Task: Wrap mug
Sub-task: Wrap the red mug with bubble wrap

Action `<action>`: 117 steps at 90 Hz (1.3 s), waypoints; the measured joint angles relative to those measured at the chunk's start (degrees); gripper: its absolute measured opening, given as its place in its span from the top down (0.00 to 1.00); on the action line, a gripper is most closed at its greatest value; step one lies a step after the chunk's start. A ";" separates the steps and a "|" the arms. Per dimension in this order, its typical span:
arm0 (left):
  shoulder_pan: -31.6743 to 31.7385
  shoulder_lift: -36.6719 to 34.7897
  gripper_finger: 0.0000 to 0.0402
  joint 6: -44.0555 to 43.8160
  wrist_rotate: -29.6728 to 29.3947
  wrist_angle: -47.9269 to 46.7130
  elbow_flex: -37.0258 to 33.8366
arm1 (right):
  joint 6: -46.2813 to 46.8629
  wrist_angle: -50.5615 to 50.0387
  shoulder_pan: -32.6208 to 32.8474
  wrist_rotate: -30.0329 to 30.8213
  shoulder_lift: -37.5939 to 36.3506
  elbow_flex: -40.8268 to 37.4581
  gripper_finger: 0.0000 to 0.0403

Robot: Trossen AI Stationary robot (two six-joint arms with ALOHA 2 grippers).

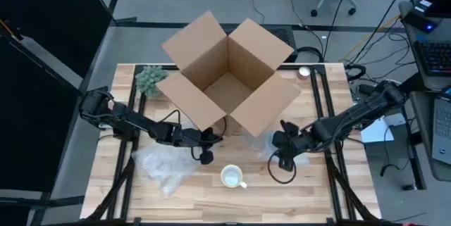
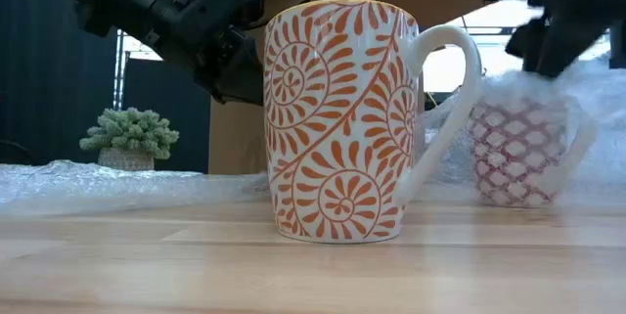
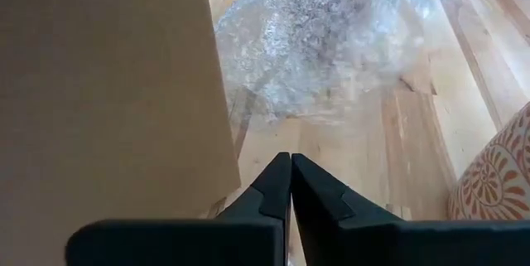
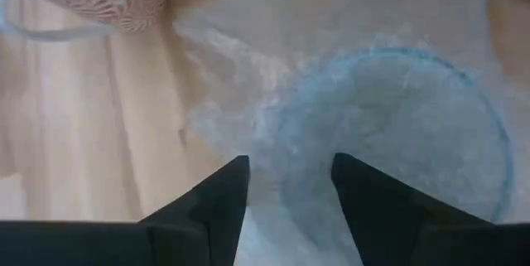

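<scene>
An orange-swirl white mug [image 1: 232, 177] [image 2: 342, 118] stands upright on the wooden table near its front edge, handle to the right. A second mug with a red lattice [image 2: 518, 153] stands under a sheet of bubble wrap [image 4: 397, 125]. My right gripper [image 1: 284, 161] [image 4: 290, 171] hovers open just above that covered mug. My left gripper [image 1: 206, 158] [image 3: 291, 171] is shut and empty, beside the cardboard box and left of the orange mug. Another bubble wrap sheet [image 1: 165, 168] [image 3: 323, 42] lies flat on the table's left.
A large open cardboard box [image 1: 229, 78] fills the table's middle and far part, its flaps spread out. A small potted plant [image 1: 149, 79] stands at the far left, and a small round white object [image 1: 304, 72] lies at the far right. Bare wood lies along the front edge.
</scene>
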 joint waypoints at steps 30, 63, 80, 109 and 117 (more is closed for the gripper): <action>0.03 0.00 1.00 -0.12 0.00 0.69 0.51 | -3.33 4.52 -1.09 -0.20 -0.12 -4.53 0.58; -1.96 0.02 1.00 3.97 0.00 -0.15 8.06 | -12.31 6.33 0.33 -1.62 0.06 -4.75 0.58; -2.78 0.02 1.00 3.90 -0.27 -0.24 9.33 | -25.74 6.22 0.59 -2.41 0.09 -4.80 0.58; -5.50 5.89 1.00 6.30 -2.59 -9.09 18.89 | -28.85 6.04 0.58 -1.89 0.12 -4.82 0.58; -6.01 8.97 1.00 8.33 -2.87 -11.92 22.86 | -28.83 6.00 0.59 -1.84 0.14 -4.82 0.58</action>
